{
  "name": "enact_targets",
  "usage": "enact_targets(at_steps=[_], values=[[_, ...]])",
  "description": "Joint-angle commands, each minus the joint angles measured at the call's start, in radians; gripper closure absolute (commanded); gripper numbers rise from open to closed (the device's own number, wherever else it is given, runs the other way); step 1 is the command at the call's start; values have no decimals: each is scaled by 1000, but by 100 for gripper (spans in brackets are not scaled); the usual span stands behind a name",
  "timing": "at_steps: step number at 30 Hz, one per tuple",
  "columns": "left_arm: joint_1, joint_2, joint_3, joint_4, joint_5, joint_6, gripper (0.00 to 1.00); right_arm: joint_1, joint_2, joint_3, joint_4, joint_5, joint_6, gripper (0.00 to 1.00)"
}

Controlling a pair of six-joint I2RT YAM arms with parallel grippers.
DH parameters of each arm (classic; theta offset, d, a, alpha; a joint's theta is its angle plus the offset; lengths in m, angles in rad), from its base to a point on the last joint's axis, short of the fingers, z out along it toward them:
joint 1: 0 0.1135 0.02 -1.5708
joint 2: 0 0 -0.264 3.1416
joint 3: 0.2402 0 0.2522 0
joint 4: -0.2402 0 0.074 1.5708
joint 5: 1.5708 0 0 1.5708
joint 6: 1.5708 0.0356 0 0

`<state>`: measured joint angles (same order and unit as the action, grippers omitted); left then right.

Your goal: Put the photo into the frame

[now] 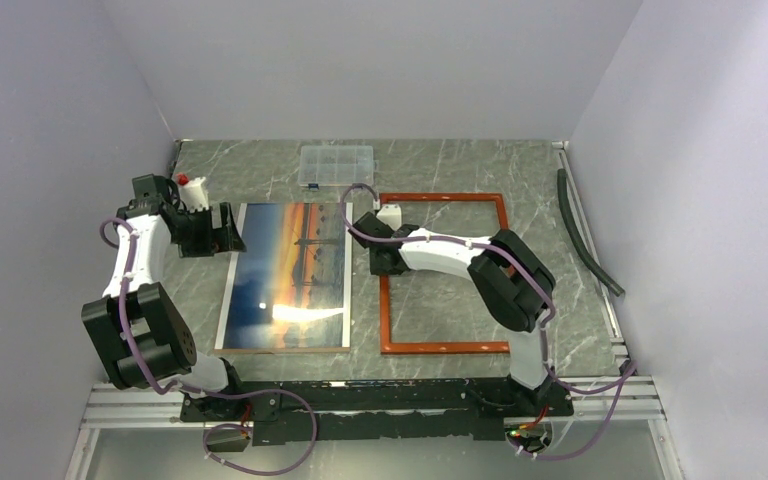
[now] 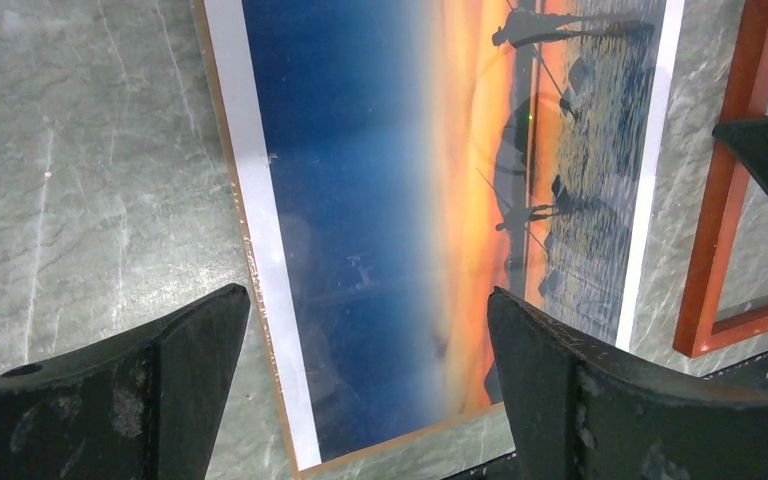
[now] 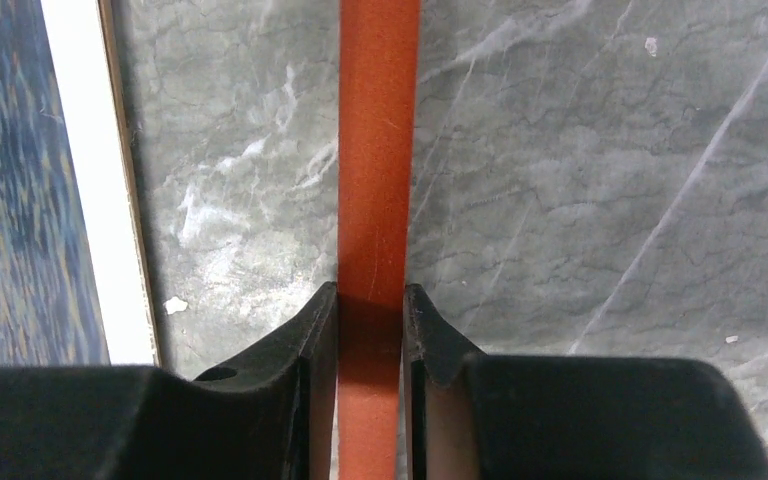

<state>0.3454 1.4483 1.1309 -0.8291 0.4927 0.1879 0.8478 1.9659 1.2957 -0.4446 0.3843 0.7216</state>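
Here right jaws pinch the frame [image 3: 378, 150]; left jaws spread above the photo [image 2: 360, 200]

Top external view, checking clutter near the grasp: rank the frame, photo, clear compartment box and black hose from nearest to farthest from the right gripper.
1. frame, left rail between the right gripper fingers
2. photo, just to its left
3. clear compartment box, farther back
4. black hose, far right edge
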Motion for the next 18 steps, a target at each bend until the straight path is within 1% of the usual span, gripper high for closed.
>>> enact_targets(at_steps=[1,2,4,6,8,12,18], values=[[-31,-23,-17,3,2,39,5,4,-43,4,-36,-17,46,79],[-41,-27,-23,6,-6,37,5,3,-69,12,-59,-11,66,80],[-87,-31,-24,13,-73,9,5,5,-116,44,-118,12,108,84],[-166,-30,-23,6,-137,-11,5,9,-174,59,-146,20,135,86],[-217,-31,-30,10,-162,-28,5,12,-234,60,-165,22,151,86],[-236,-43,-36,13,-101,-48,5,13,-327,76,-209,3,171,89],[-244,-120,-43,-24,-11,-43,5,13,-403,98,-214,-112,192,94]])
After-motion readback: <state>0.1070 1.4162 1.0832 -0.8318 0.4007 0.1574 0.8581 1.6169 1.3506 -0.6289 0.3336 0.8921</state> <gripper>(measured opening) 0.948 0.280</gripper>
